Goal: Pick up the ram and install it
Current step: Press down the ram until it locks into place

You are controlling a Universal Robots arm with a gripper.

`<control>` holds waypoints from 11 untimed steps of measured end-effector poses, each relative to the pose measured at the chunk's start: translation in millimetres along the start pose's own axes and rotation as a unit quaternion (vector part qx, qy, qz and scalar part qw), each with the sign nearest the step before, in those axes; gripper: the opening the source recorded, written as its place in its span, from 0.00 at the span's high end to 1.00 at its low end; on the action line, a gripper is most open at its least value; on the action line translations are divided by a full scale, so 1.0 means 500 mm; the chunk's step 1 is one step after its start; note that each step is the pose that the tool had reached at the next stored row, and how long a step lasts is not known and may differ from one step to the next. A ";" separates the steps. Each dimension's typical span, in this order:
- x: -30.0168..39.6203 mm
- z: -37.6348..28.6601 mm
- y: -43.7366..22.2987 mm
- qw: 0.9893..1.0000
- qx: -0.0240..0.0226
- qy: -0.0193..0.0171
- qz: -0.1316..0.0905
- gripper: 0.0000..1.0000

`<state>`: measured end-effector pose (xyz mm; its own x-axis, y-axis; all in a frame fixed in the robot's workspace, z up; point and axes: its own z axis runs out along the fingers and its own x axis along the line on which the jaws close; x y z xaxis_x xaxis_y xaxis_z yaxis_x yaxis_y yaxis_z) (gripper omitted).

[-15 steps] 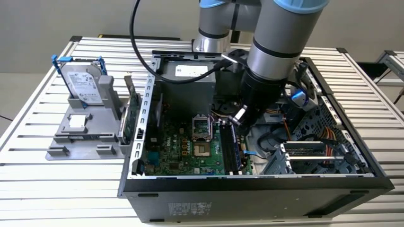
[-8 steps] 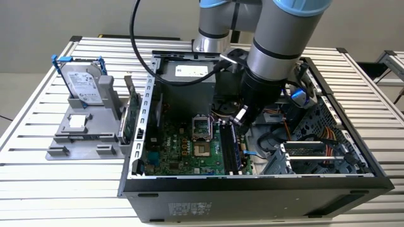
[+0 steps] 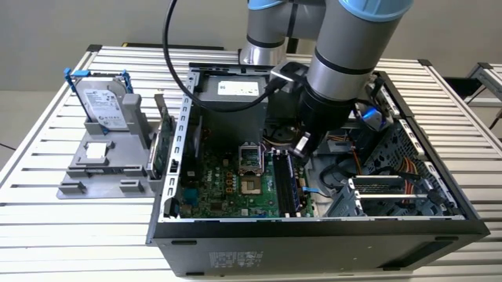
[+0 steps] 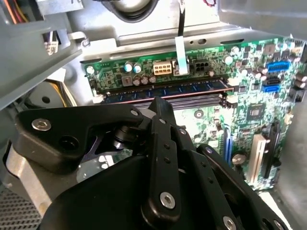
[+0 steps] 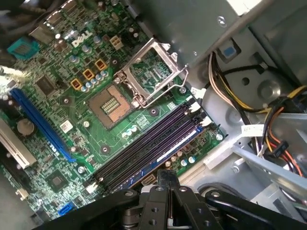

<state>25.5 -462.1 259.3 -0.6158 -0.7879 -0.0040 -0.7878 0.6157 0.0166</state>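
The ram [image 3: 285, 179] is a dark blue stick standing in the memory slot nearest the edge of the green motherboard [image 3: 227, 188], inside the open computer case. In both wrist views the ram [image 4: 192, 89] [image 5: 163, 160] lies along that slot beside the empty dark slots. My gripper [image 3: 300, 150] hangs over the slots' far end. Its black fingers [image 5: 167, 175] are shut together right at the ram's top edge [image 4: 160, 103], with nothing seen between them. Whether the tips touch the ram I cannot tell.
The open CPU socket [image 5: 153, 72] sits beside the slots. Cables [image 3: 377, 161] and a drive cage [image 3: 392, 188] crowd the case on the exterior view's right. A silver hard drive [image 3: 102, 103] and a green card [image 3: 161, 147] stand in a grey holder [image 3: 102, 170] outside the case.
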 end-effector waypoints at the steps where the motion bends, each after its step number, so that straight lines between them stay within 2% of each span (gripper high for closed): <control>1: 0.000 0.000 0.000 1.000 0.000 0.000 -0.008 1.00; 3: 0.000 0.000 0.000 1.000 0.000 0.000 -0.015 1.00; 11: 0.000 0.000 0.000 1.000 0.000 0.000 -0.016 1.00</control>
<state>25.6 -462.0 259.3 -0.5910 -0.8066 -0.0040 -0.8066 0.5909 0.0166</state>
